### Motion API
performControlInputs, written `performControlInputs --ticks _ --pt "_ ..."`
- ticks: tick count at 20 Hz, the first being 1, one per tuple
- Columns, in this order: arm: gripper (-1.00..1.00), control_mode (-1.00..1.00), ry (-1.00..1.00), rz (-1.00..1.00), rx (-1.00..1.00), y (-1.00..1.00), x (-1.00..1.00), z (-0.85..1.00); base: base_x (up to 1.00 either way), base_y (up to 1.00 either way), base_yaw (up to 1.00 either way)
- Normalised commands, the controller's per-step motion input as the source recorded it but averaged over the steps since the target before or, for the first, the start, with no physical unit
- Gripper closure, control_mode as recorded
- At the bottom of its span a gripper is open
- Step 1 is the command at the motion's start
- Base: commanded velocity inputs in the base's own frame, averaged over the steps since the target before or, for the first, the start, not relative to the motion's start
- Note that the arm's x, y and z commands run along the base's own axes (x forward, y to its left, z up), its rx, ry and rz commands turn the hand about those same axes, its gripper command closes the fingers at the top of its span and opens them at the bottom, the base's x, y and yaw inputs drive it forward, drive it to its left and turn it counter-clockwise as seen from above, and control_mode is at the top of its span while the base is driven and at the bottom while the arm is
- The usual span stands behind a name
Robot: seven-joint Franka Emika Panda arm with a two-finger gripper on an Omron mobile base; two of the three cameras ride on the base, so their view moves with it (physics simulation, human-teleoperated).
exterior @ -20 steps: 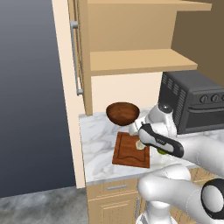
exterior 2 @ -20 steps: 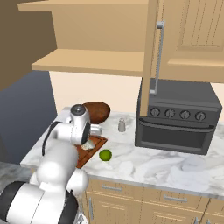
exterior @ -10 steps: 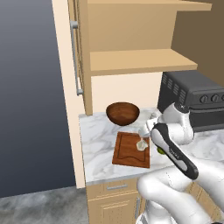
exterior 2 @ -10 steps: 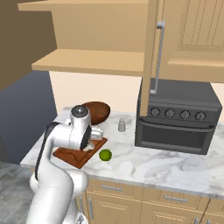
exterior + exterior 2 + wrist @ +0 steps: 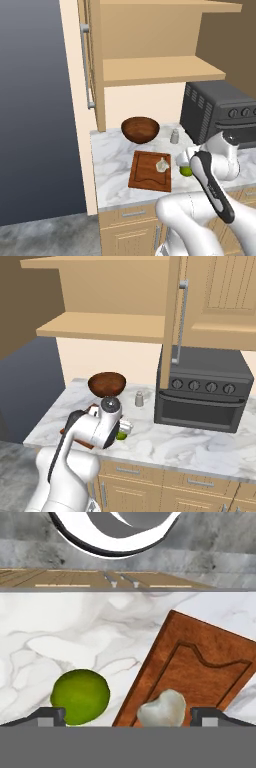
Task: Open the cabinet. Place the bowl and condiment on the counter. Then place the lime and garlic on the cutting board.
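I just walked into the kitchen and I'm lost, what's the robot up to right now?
The cabinet stands open, and the bowl and condiment are on the counter. The garlic lies on the cutting board. The lime rests on the marble beside the board, not yet on it. The hand is open and holds nothing, hanging low over the garlic and lime.

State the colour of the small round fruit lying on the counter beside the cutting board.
The lime is bright green, seen best in the hand view.
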Motion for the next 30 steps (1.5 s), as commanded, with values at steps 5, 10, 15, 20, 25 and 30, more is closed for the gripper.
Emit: performControlInputs --ticks 5,10,15,20,25,30 --pt "-1.0 -1.0 0.11 -0.01 0.0 -0.18 0.41 -0.12 0.0 0.0 0.0" --pt "-1.0 -1.0 0.22 -0.08 0.0 -0.09 0.52 -0.1 0.0 0.0 0.0" --pt "-1.0 -1.0 0.23 -0.08 0.0 -0.01 0.35 -0.33 0.0 0.0 0.0" --pt "-1.0 -1.0 0.14 -0.06 0.0 -0.1 0.25 -0.27 0.0 0.0 0.0" --pt "-1.0 -1.0 0.1 -0.04 0.0 -0.02 0.02 -0.28 0.0 0.0 0.0" --pt "-1.0 -1.0 0.01 0.0 0.0 0.05 -0.72 -0.28 0.0 0.0 0.0"
